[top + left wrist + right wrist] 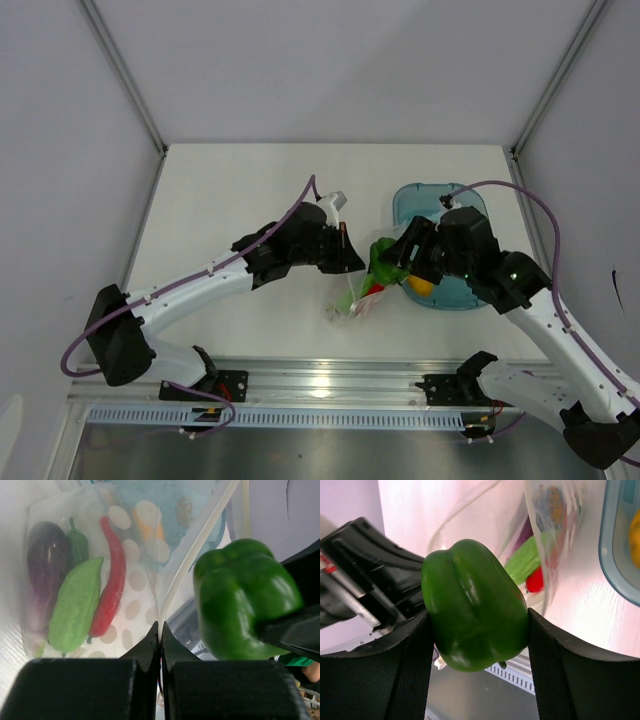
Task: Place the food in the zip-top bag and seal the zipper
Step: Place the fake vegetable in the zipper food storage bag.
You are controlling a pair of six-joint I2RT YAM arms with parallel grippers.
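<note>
The zip-top bag (135,615), rim pinched in the left gripper (160,630), held chili (112,585) and cucumber (75,612); the right gripper (477,625) clasped the green pepper (470,595), zipper (195,550) unsealed.

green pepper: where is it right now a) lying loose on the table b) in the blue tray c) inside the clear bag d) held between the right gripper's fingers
d, the green pepper sits clamped between the right gripper's two black fingers, outside the zip-top bag.
</note>
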